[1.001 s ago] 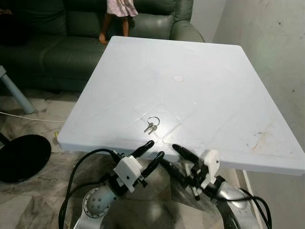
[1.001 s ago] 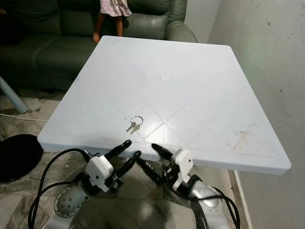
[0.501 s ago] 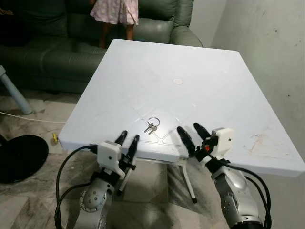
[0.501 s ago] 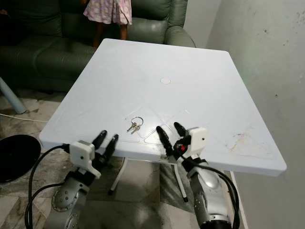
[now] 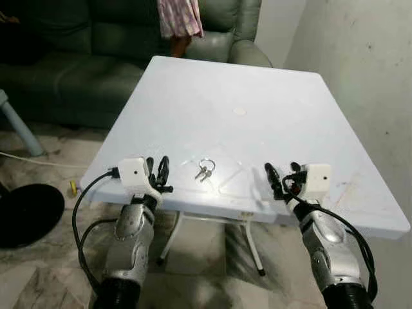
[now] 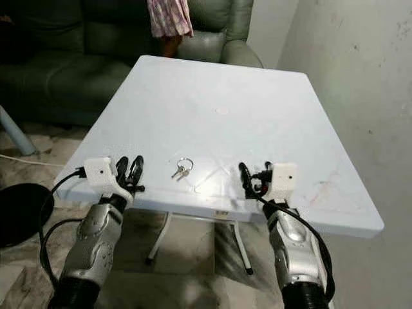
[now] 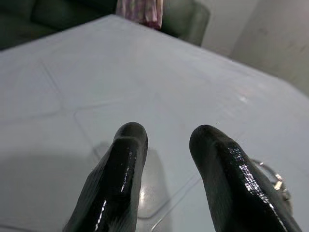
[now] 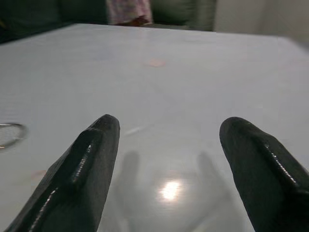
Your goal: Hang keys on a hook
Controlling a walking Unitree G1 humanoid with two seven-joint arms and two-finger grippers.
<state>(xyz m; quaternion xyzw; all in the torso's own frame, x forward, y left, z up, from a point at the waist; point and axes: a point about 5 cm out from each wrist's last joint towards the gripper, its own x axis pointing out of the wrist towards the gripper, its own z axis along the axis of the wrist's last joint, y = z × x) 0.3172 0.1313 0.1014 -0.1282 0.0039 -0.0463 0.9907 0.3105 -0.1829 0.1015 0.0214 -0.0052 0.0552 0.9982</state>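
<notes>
A small bunch of keys (image 5: 205, 170) on a metal ring lies on the white table (image 5: 257, 90), near its front edge. My left gripper (image 5: 158, 167) is raised at the front edge, to the left of the keys, with its fingers a little apart and nothing between them. In the left wrist view the keys (image 7: 273, 178) lie off to one side of the left gripper (image 7: 166, 137). My right gripper (image 5: 278, 178) is held over the front edge, to the right of the keys, open wide and empty. The key ring (image 8: 9, 133) sits at the edge of the right wrist view.
A dark green sofa (image 5: 71, 58) stands behind the table, and a person in a pink dress (image 5: 180, 16) is beside it. A black round base (image 5: 29, 212) lies on the tiled floor at the left. A pale wall (image 5: 367, 77) runs close along the table's right side.
Both arms have moved forward and apart at the table's front edge, one on each side of the keys. The keys lie where they were. The person has stepped to the right.
</notes>
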